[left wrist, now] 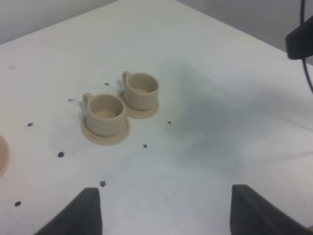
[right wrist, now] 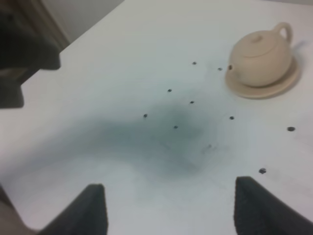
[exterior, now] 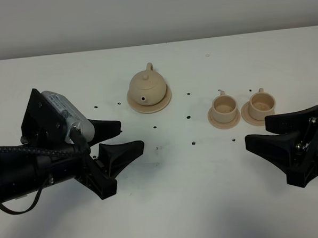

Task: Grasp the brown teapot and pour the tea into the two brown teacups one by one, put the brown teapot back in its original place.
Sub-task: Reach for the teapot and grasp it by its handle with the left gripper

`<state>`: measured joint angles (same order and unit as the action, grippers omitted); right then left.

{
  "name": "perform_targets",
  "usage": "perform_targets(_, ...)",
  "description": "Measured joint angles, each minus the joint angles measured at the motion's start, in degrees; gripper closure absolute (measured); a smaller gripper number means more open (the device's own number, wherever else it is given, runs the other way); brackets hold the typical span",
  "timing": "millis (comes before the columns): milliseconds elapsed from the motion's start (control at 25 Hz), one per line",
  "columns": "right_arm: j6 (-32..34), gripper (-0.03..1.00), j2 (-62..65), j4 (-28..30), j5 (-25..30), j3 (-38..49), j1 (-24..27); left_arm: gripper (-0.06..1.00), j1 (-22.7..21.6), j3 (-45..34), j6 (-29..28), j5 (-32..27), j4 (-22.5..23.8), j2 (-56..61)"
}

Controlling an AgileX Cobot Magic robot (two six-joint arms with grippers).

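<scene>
Two arms hover low over the white table [exterior: 206,202] and nothing is grasped yet, so I judge the task to be at its first step, the reach for the pot. On the left, the left gripper [exterior: 130,137] has its fingers spread wide, with nothing between them. Further right and toward the back wall, the brown teapot [exterior: 146,86] stands upright on its wide saucer [exterior: 166,100], with the lid on, the spout to the front and the loop handle to the back. Then come the left cup [exterior: 224,106] and the right cup [exterior: 262,102], side by side, each on a small saucer; no dark tea shows in them. At the right edge, the right gripper [exterior: 257,131] is also wide open and empty, just in front of the cups.

The next move calls for a gripper to reach the handle, which points away from both arms. Only flat dark dots [exterior: 189,117] lie between, so the way looks free. The right gripper near the cups may crowd the pouring.
</scene>
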<state>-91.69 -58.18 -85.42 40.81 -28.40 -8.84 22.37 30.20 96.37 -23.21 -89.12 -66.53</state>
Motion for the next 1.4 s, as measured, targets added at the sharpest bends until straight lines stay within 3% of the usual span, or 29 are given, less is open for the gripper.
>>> perform_targets(280, 6.0, 0.43, 0.3, 1.7, -5.6, -0.1, 0.0, 0.38, 0.0, 0.4, -5.4, 7.6, 0.1, 1.8)
perform_targets(640, 16.3, 0.43, 0.3, 6.2, -15.3, -0.1, 0.0, 0.38, 0.0, 2.6, -11.6, 10.9, 1.8, 4.9)
perform_targets(1080, 28.5, 0.43, 0.3, 19.4, -24.0, -2.6, 0.0, 0.38, 0.0, 2.8, -12.8, 21.5, 2.9, 4.9)
perform_targets(1400, 39.5, 0.45, 0.3, 34.6, -27.3, -5.9, 0.0, 0.38, 0.0, 2.8, -12.7, 25.4, 3.6, 4.9)
